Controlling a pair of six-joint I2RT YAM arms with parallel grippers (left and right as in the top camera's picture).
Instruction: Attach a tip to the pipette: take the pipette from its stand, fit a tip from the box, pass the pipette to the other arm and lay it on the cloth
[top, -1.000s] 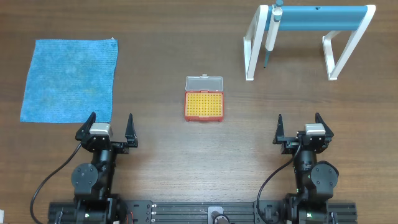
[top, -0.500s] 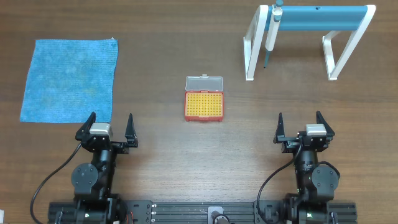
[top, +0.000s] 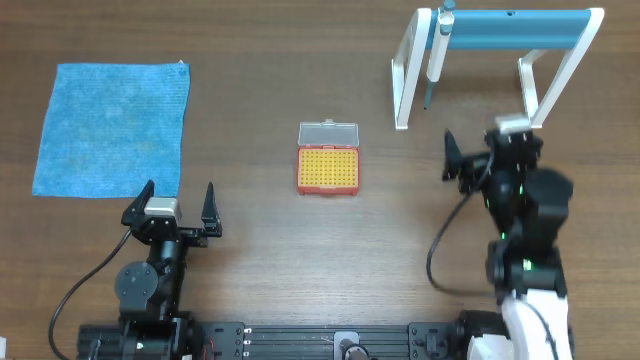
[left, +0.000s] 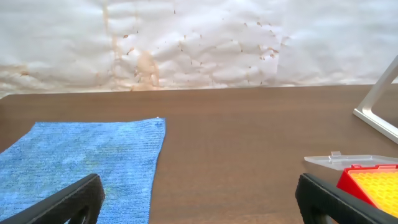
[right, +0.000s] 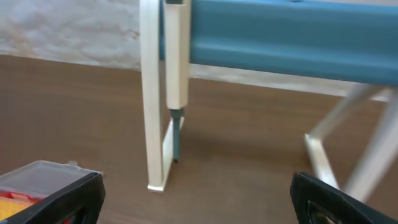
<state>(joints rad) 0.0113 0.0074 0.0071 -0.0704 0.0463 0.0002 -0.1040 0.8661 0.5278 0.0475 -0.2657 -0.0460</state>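
The white pipette hangs at the left end of the blue-barred stand at the table's far right; in the right wrist view the pipette hangs beside a white leg under the blue bar. My right gripper is open and holds nothing, a short way in front of the stand. The orange tip box, lid open, sits mid-table. The blue cloth lies at far left. My left gripper is open near its base, facing the cloth and tip box.
The stand's white legs reach down to the tabletop on both sides. Bare brown table lies between the tip box and the stand. A crumpled white sheet backs the far edge of the table.
My right arm has lifted and moved away from its base toward the stand and pipette. The left arm, box, cloth and pipette have stayed put.
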